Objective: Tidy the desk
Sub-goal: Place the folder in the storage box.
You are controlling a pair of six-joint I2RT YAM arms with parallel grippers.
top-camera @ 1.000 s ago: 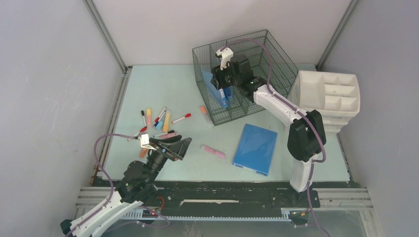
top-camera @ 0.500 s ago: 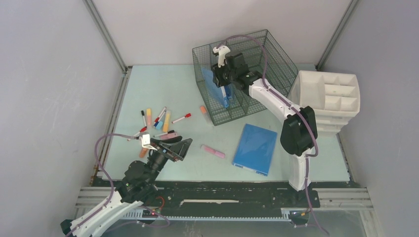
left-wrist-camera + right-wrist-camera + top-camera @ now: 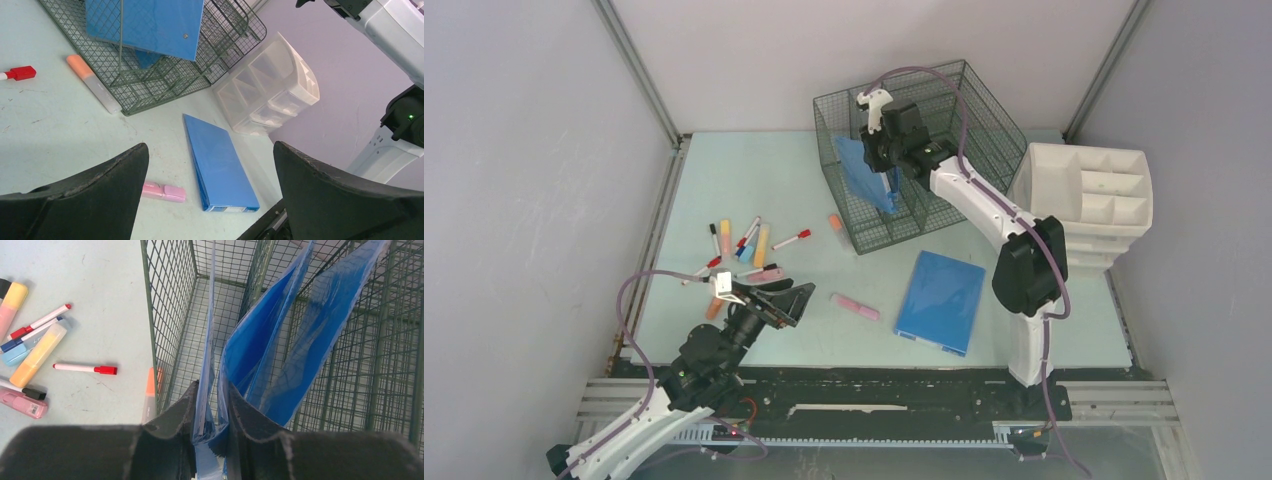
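The pale mint-green desk (image 3: 754, 180) holds a green wire rack (image 3: 984, 120) at the back. My right gripper (image 3: 879, 160) is over the rack, shut on the top edge of a blue folder (image 3: 864, 175) that stands tilted inside it. The wrist view shows the gripper (image 3: 212, 390) pinching the thin folder (image 3: 260, 340) between both fingers. My left gripper (image 3: 769, 300) is open and empty, raised near the front left. In its view the gripper (image 3: 210, 150) looks toward a second blue folder (image 3: 220, 165) lying flat.
The flat blue folder (image 3: 941, 300) lies front of the rack, with a pink highlighter (image 3: 855, 306) to its left. An orange highlighter (image 3: 835, 224) lies by the rack's corner. Several markers (image 3: 744, 245) are scattered left. A white drawer organizer (image 3: 1089, 200) stands at the right.
My right gripper has stayed about in place over the rack with the folder. The left arm has not moved.
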